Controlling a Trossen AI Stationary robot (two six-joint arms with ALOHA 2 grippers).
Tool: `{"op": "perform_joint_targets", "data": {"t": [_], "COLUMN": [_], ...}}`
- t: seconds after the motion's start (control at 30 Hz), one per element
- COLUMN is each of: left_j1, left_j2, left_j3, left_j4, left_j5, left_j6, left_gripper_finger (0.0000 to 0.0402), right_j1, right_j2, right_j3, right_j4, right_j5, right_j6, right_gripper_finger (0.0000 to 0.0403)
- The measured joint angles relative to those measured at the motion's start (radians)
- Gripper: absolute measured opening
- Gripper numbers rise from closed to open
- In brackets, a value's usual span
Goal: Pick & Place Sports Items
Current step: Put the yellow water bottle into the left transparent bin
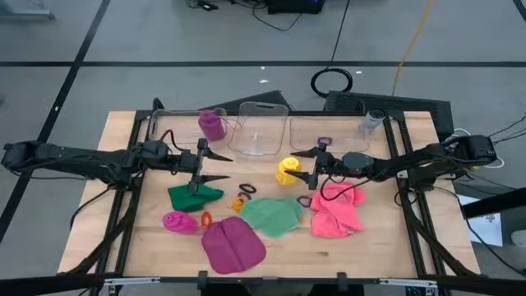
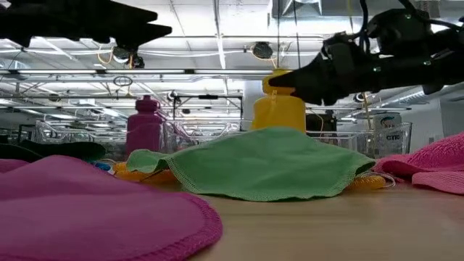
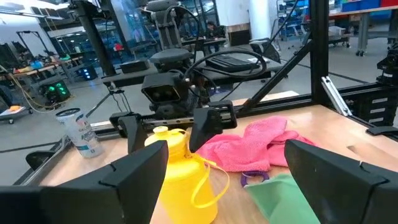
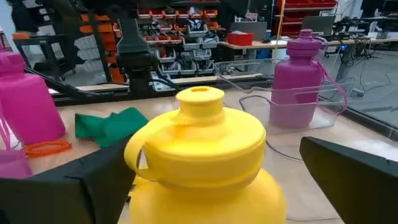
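Magenta cloth [image 1: 233, 246] flat by near tabletop edge, light green cloth [image 1: 272, 215] just behind. Mid-table: yellow bottle [image 1: 288, 171] upright, long axis vertical, cap up. Right gripper [image 1: 314, 168] spread wide, fingers straddling it, likely lining up grasp. Left gripper [image 1: 200, 165] spread, empty, over dark green cloth [image 1: 194, 196]. Purple bottle [image 1: 213, 125] upright in clear bin [image 1: 156, 122] at far edge.

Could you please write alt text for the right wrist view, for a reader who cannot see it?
A yellow bottle fills the centre, between the right hand's open dark fingers. Beyond it stand a purple bottle in a clear bin, a magenta bottle and a dark green cloth.
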Motion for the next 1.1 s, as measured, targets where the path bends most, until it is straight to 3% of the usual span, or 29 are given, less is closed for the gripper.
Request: {"op": "perform_joint_targets", "data": {"t": [0.63,0.93,1.1], "left_j1": [0.0,-0.015,-0.034], "left_j2": [0.0,0.006,0.123], "left_j3": [0.0,0.072,0.156], "left_j4": [0.0,-0.091,-0.131], "left_j5": [0.0,-0.001,-0.019], "left_j6": [-0.008,-0.023,0.011], "left_gripper_finger": [0.0269,0.0269,0.0269], "right_j1": [0.0,0.001,0.001], "right_j2": [0.0,0.0,0.0], "right_j3": [0.0,0.0,0.015], "right_j4": [0.003,0.014,0.066], "right_j5": [-0.002,-0.008,-0.086], "right_j6": [-0.005,-0.009,-0.007], "right_gripper_finger": [0.0186,0.0183,0.0183]}}
